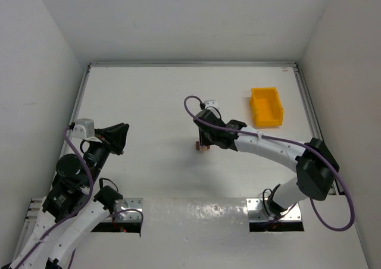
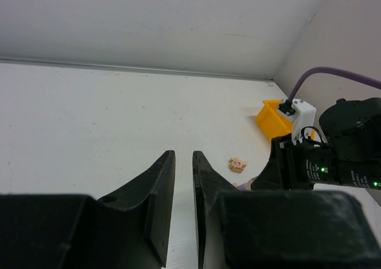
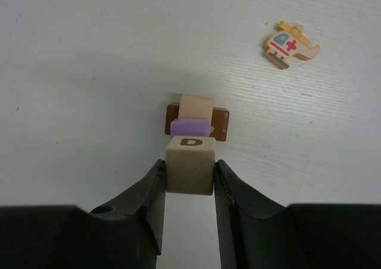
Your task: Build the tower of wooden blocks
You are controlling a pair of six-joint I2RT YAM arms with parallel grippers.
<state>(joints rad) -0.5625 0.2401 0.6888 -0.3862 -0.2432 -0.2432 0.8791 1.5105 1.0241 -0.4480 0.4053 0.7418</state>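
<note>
I see a pale tan block [image 3: 190,165] with a dark brown letter D on its top face. The purple block [image 3: 190,128] sits over a dark brown block [image 3: 221,121], beside a light tan block [image 3: 196,106]. The toy helicopter [image 3: 290,44] is tan with a white body, a red cross and a teal window. The bin [image 1: 266,106] is yellow, the table [image 1: 149,102] white, the right gripper [image 3: 189,172] black.

A white table [image 1: 149,102] filled the enclosure. Plain white walls rose around it: a back wall [image 1: 190,19] at 12 o'clock, a left wall [image 1: 30,72] at 9 and a right wall [image 1: 351,72] at 3. A thin metal rail [image 1: 190,64] ran along the table's far edge. The light was soft and even, leaving a glossy sheen [image 1: 196,212] on the tabletop toward 6 o'clock.
</note>
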